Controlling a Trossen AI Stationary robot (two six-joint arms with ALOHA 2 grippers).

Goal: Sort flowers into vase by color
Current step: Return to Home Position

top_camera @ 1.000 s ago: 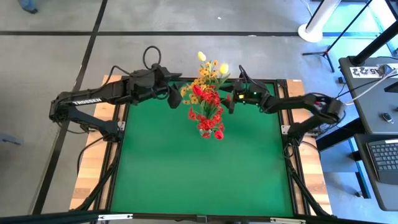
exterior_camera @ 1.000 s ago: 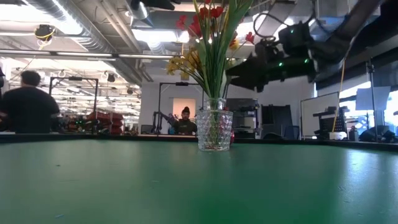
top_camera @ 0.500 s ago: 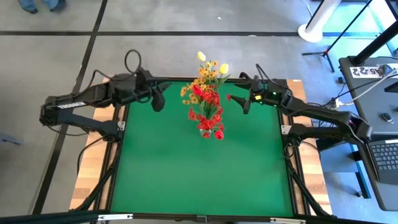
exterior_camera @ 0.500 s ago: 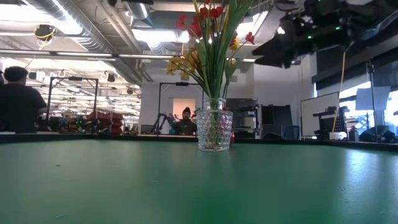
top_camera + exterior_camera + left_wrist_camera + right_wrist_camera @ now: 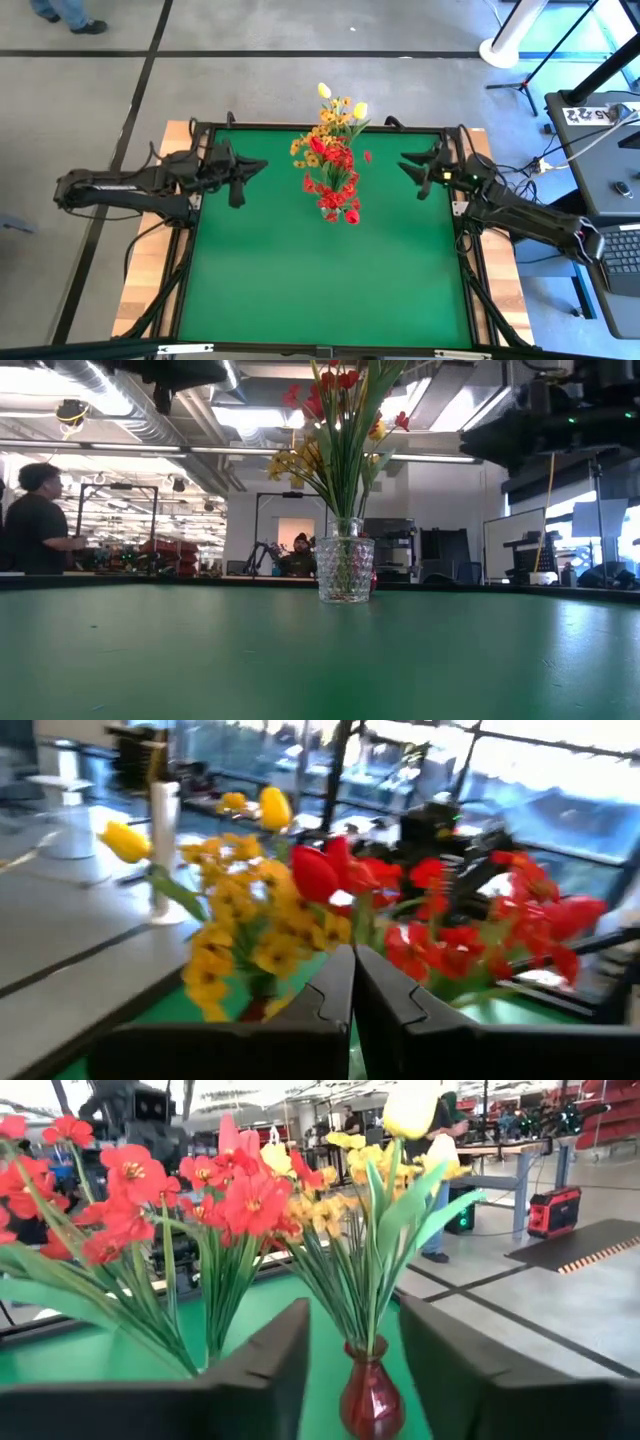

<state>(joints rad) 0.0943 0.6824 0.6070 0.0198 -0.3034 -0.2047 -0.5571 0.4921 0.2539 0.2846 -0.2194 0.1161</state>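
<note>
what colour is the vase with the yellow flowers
Red: the vase shows best in the right wrist view.

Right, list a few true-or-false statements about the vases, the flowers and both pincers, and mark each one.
1. The clear cut-glass vase lies on its side. False: it stands upright on the green table.
2. The right pincer is open and holds nothing. True.
3. The yellow flowers stand in a blue vase. False: their stems go into a small red glass vase.
4. The left pincer grips a tulip. False: it is shut on nothing, apart from the flowers.
5. Seen from above, the red flowers stand between the two pincers. True.
</note>
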